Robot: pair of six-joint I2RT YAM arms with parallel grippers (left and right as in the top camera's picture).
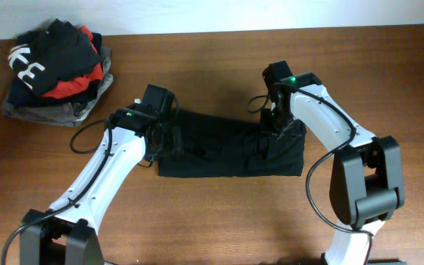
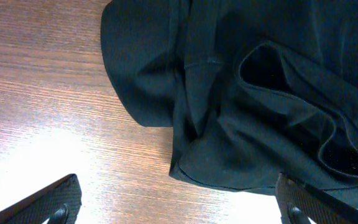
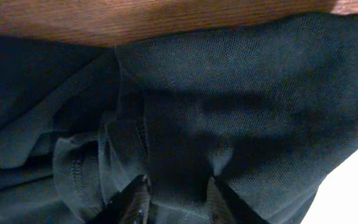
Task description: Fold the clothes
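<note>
The clothes (image 1: 227,151) lie as a long black band across the middle of the table, rumpled at both ends. My left gripper (image 1: 162,138) hovers at the band's left end. In the left wrist view it (image 2: 179,208) stands wide open, one finger over bare wood and the other at the fabric's edge (image 2: 241,99), with nothing between them. My right gripper (image 1: 274,134) is down on the band's right part. In the right wrist view it (image 3: 179,186) is closing its still parted fingers over the black fabric (image 3: 229,93).
A pile of other garments (image 1: 54,70), black with white letters, red and grey, sits at the back left corner. The brown wooden table (image 1: 389,66) stretches out bare to the right and front of the band.
</note>
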